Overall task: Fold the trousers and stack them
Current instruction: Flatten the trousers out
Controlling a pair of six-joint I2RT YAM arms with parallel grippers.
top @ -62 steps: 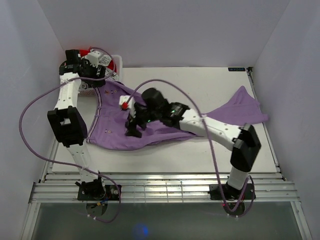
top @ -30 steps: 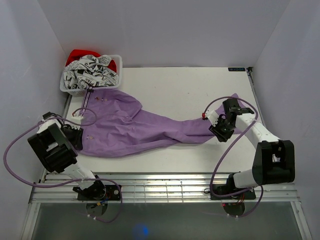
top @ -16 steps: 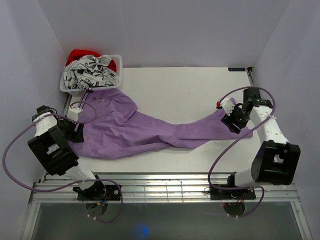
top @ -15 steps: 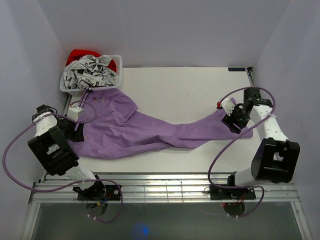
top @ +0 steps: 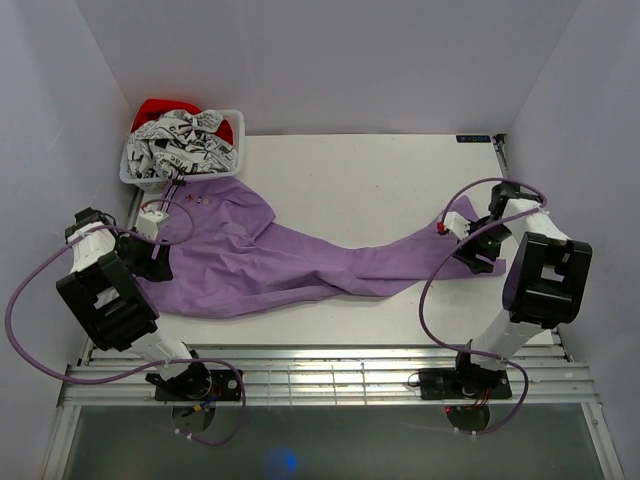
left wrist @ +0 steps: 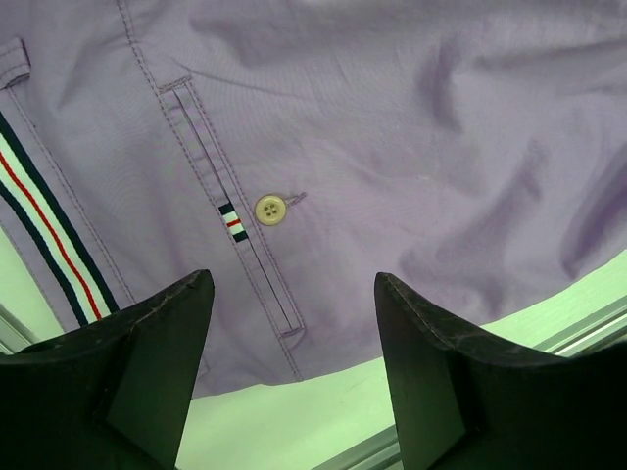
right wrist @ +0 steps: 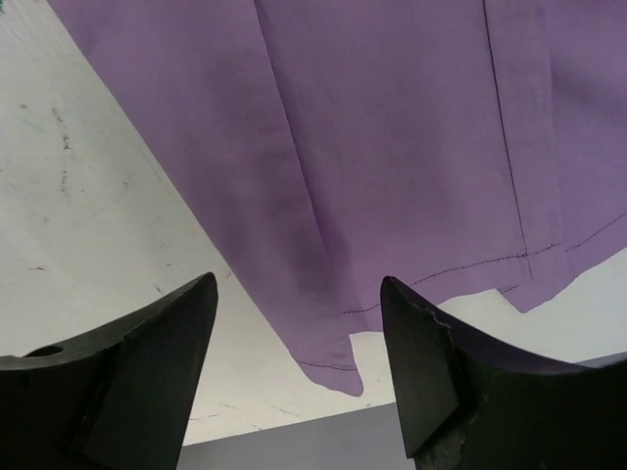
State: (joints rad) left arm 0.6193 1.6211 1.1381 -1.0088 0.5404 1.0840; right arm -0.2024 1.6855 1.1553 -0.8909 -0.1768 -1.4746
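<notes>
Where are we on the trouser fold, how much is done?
Done: the trousers lie stretched out across the table. In hand: nothing is gripped. The left gripper hovers open over the waistband end and the right gripper over the hems. Left: every fold, then the stacking.

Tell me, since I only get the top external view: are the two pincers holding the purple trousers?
Observer: No. The left pincer is open, with nothing between its fingers, above the lilac soft-cloth trousers.
Operator: What lies under it?
Observer: A pale round button by a pocket seam; the striped waistband runs alongside.
Operator: And the right?
Observer: The right pincer is open too, above the stitched leg hem lying on the white table.
</notes>
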